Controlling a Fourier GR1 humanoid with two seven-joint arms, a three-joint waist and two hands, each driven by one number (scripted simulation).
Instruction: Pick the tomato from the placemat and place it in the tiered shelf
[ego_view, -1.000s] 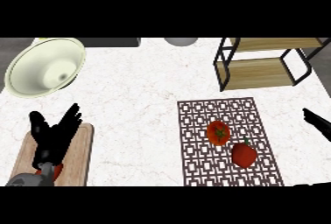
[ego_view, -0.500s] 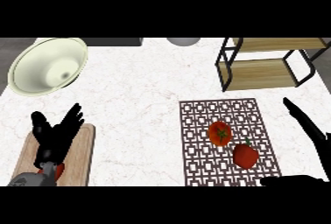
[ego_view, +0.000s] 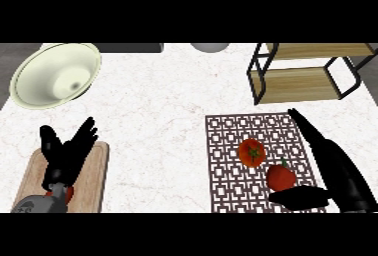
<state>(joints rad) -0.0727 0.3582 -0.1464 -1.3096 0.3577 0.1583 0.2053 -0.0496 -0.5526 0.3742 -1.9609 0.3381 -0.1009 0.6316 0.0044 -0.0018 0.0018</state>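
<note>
Counter surface: white marbled counter (ego_view: 170, 100), viewed steeply from above.

Task item: the tomato (ego_view: 252, 152) lies on the patterned placemat (ego_view: 229, 135), near the mat's middle, with its green stem patch facing up. Just beside it, toward the lower right, is a second red item (ego_view: 280, 176) with a small stem; its kind cannot be determined. The two appear close but whether they touch cannot be told.

Right hand (ego_view: 332, 165): over the right side of the placemat, fingers straight and extended toward the shelf, thumb (ego_view: 303, 196) spread out to the left below the red item. The hand is spread apart and grasps nothing; the tomato lies to its left, not held.

Left hand (ego_view: 68, 152): resting at lower left over a wooden cutting board (ego_view: 94, 175), fingers straight and splayed upward, holding nothing.

Tiered shelf (ego_view: 306, 75): black frame with wooden levels, at upper right, well apart from the tomato.

Other items: a large pale bowl (ego_view: 53, 74) at upper left; a grey rounded object (ego_view: 210, 47) at the top edge, partly cut off.

Markings: no legible brand, label or writing on any item.
</note>
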